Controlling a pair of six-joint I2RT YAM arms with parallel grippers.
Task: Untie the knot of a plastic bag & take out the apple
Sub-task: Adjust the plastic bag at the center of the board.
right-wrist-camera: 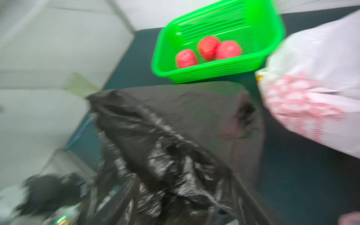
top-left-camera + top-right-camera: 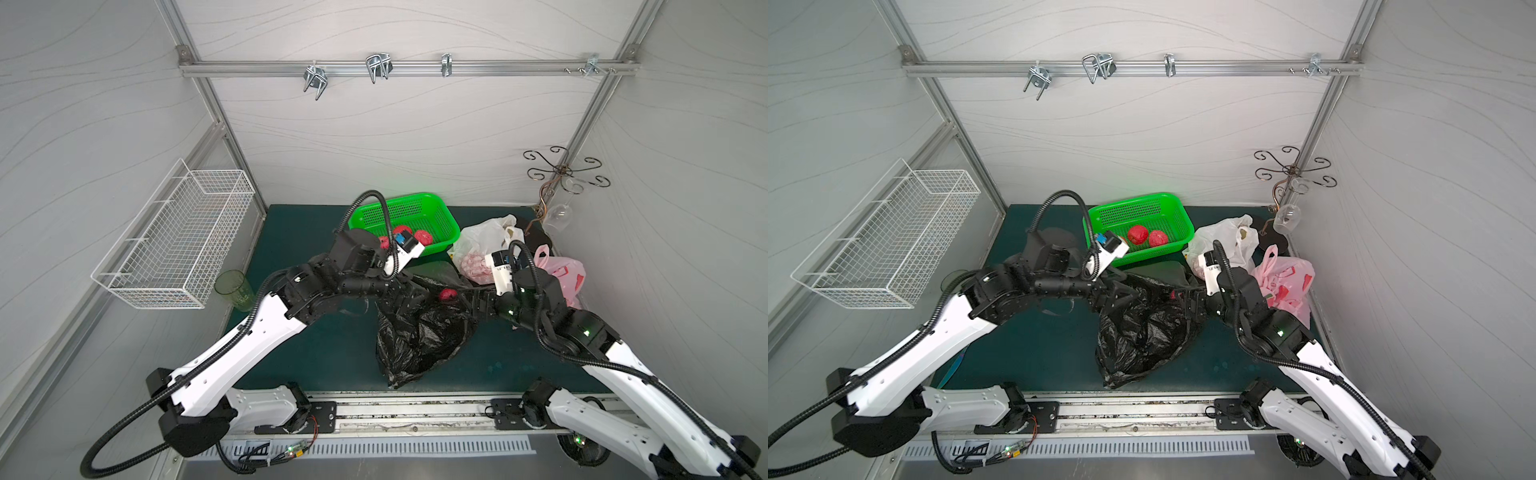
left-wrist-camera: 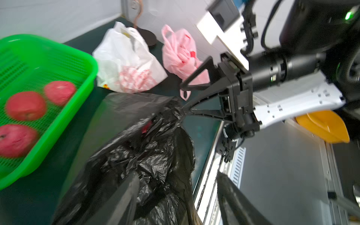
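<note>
**A:** Where are the two claws?

**B:** They meet over the middle of a dark green mat (image 2: 299, 241), at the top of a crumpled black plastic bag (image 2: 415, 340). The left claw (image 3: 177, 175) reaches in from one side and the right claw (image 3: 183, 99) from the other. Their tips face each other and are close together.

**A:** Is either one holding anything?

**B:** The left claw's jaws stand well apart. Loose black plastic lies between them, and nothing is pinched. The right claw's jaws are parted too. The tip of one of its fingers (image 3: 206, 113) touches a pulled-up peak of the bag, while the other finger is clear of the plastic.

**A:** And the apple?

**B:** A red apple (image 2: 448, 295) shows in the bag's open mouth. It sits in the gap between the two claws, just beside the right claw's fingertips. The left wrist view catches only a sliver of red among the folds.

**A:** What else is nearby?

**B:** Beyond the left claw, toward the back wall, a green basket (image 3: 91, 64) holds three red apples (image 3: 25, 106). Beyond the right claw lies a white bag (image 2: 482, 237) with red print, touching the black bag's edge. A pink bag (image 2: 567, 276) sits just beside the white one, behind the right claw's wrist. The right wrist view is blurred, so it shows no fine detail.
</note>
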